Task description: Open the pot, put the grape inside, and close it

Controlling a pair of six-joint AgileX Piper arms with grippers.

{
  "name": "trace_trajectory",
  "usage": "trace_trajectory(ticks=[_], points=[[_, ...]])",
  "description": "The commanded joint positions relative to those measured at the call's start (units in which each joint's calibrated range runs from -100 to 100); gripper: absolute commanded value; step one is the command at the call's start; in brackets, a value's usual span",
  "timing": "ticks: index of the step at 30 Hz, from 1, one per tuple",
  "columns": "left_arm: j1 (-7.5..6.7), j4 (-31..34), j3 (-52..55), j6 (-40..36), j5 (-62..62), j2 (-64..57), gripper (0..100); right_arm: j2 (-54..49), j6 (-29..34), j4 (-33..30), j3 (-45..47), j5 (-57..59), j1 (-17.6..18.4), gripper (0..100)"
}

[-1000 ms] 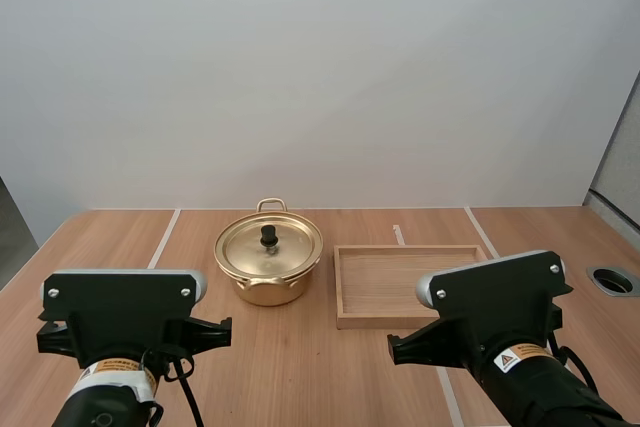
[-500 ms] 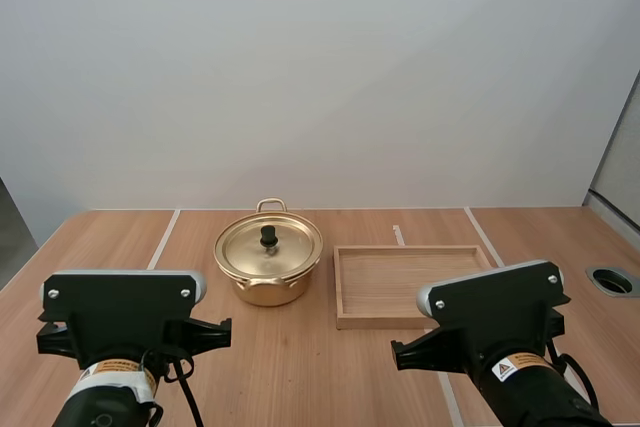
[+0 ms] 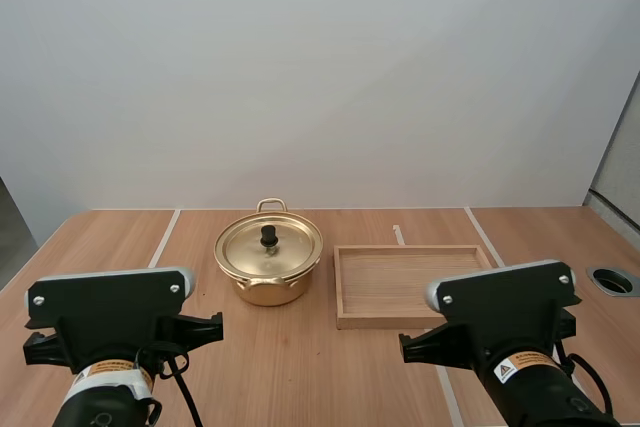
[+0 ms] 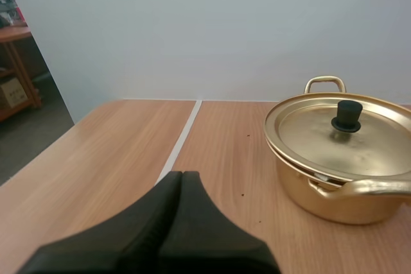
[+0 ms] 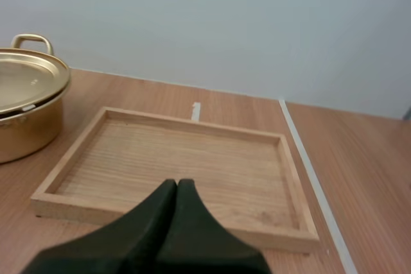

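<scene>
Both arms have sunk a little and drifted outward since a second ago, while the pot stays closed and untouched.
My left jaws and right jaws each lie pressed together as one dark wedge, holding nothing. The pot (image 3: 268, 272) — round, thin polished gold metal with looped side handles — sits on the wood-grain tabletop (image 3: 300, 357) just beside the shallow wooden tray (image 3: 380, 322). Its gently domed lid (image 3: 250, 249) is seated, with the small black knob (image 3: 269, 236) upright at its centre. No grape is left in view — I judge the job is done.
</scene>
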Motion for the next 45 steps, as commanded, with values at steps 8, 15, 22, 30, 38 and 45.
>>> trace_trajectory(ticks=[8, 15, 22, 30, 38, 45], points=[[0.37, -8.13, 0.03, -0.87, -1.32, -0.28, 0, -0.34, 11.57, -9.39, 0.00, 0.68, 0.13, 0], [0.37, -8.42, 0.03, -0.47, -3.88, -0.28, 0, -0.34, 11.57, -9.39, 0.00, 1.28, 0.13, 0], [0.37, -12.66, 0.03, 10.54, -5.98, -0.28, 0, -0.34, 11.57, -9.39, 0.00, 1.63, 0.13, 0], [0.37, -21.10, 0.03, 21.82, -3.83, -0.28, 0, -0.34, 11.57, -9.39, 0.00, 1.44, 0.13, 0], [0.37, -21.13, 0.03, 20.81, -3.83, -0.28, 0, -0.34, 11.57, -9.39, 0.00, 1.44, 0.13, 0], [0.37, -21.13, 0.03, 20.80, -4.49, -0.28, 0, -0.34, 11.57, -9.39, 0.00, 1.44, 0.13, 0]])
